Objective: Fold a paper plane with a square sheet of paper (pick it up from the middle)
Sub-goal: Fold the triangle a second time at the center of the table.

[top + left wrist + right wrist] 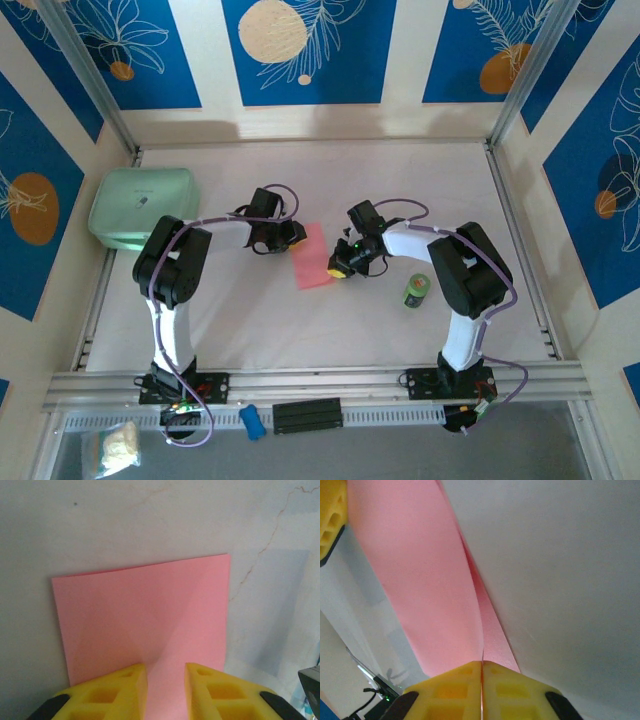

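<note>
Right claw point(482, 664) pinches the square sheet of paper point(420, 580) on white tabletop point(560, 580)

Pink sheet of paper point(312, 256) lies folded double.

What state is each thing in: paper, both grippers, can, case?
square sheet of paper: folded over on itself, not yet a plane, one edge pinched.
left gripper: open, fingers over the paper.
right gripper: shut on the paper's edge.
green can: upright, apart from the paper.
mint-green case: closed, far left.
</note>
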Controlling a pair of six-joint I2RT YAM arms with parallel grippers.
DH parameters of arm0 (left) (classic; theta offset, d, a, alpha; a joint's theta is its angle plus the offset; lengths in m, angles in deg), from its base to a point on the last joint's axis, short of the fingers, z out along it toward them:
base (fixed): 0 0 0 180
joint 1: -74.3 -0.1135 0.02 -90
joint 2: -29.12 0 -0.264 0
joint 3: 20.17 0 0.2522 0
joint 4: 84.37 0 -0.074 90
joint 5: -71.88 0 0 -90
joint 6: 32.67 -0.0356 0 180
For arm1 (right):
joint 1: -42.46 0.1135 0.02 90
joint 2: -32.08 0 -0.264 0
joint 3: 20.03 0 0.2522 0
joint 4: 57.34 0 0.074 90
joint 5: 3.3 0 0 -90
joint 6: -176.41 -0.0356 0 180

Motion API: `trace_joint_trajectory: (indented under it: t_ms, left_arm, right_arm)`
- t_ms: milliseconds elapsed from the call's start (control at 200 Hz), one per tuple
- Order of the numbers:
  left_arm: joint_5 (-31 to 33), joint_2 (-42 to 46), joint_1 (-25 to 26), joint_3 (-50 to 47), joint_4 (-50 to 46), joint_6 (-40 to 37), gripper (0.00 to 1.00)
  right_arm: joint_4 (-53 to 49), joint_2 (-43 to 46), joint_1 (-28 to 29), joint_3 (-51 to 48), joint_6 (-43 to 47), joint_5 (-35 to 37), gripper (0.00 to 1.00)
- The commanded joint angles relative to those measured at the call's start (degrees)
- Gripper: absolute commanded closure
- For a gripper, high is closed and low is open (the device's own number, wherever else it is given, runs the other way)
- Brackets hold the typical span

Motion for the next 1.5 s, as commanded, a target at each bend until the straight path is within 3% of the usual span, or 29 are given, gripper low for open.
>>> trace_joint_trajectory:
  t_ms: [0,305,950,1491]
  left_arm:
    - [-0.35,-1.77,-0.12,-0.29,-2.35,-2.92,0.71]
    - [-0.38,6.39,-0.02,-4.51,4.61,-2.69,0.63]
    - [0.71,-0.53,-0.2,-3.05,1.02,-2.98,0.73]
    - [0.64,0.01,-0.2,-4.63,1.49,-2.92,0.75]
  right_arm:
    - [-0.96,1.52,-0.4,-0.94,-0.16,-1.22,0.97]
    - [0.25,5.52,-1.17,-4.72,-0.76,-1.17,1.0]
    - [5.93,3.4,0.45,-1.33,-0.51,-7.82,1.0]
    - [5.93,-4.61,4.18,5.61,-2.49,-0.8,1.0]
